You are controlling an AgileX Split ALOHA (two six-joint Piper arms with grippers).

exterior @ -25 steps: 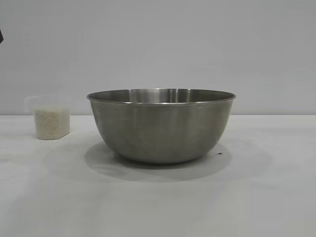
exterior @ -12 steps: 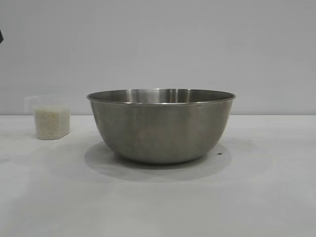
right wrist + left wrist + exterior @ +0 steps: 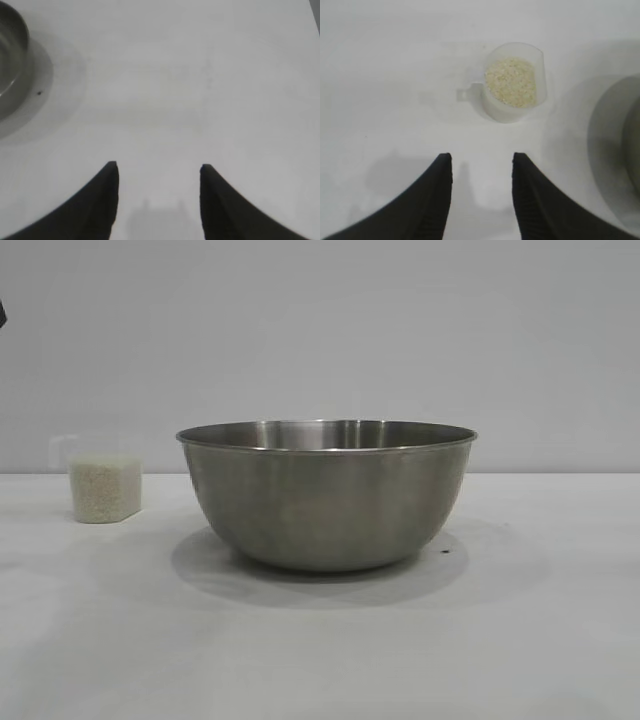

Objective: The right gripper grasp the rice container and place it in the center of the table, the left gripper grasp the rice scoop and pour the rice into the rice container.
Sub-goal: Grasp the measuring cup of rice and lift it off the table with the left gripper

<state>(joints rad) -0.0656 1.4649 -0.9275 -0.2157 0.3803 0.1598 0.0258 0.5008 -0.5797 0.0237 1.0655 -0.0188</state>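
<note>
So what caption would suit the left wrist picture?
Open left gripper hovering short of the rice scoop filled with rice, on the table.

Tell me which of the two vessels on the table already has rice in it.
The rice scoop, the small clear plastic cup with a side handle: white rice fills it. The rice container, the large steel bowl beside it, shows none.
</note>
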